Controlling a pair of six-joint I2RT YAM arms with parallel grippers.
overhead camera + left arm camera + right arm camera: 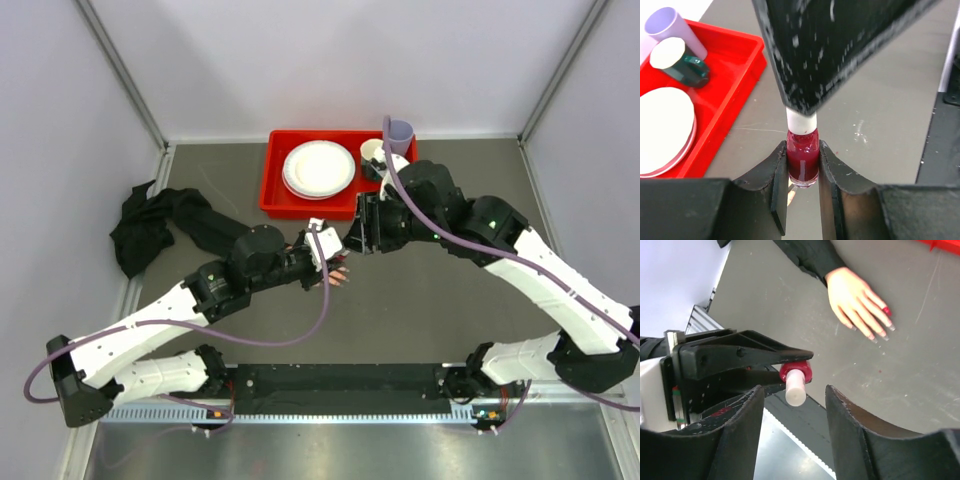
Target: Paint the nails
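Observation:
My left gripper (803, 150) is shut on a dark red nail polish bottle (803, 160) with a white cap (801, 121). In the right wrist view the bottle (802, 369) points its cap (795, 387) into my right gripper (795, 390), whose jaws stand open on either side of the cap without touching it. The pale mannequin hand (857, 300) with a black sleeve (812, 257) lies flat on the grey table beyond. One of the nails (886, 310) is red; the others look pale. From above, both grippers meet over the hand (338, 278).
A red tray (272, 170) at the back holds white plates (318, 167), a purple cup (400, 132) and a dark green mug with a white inside (682, 62). A black cloth (140, 225) lies at the left wall.

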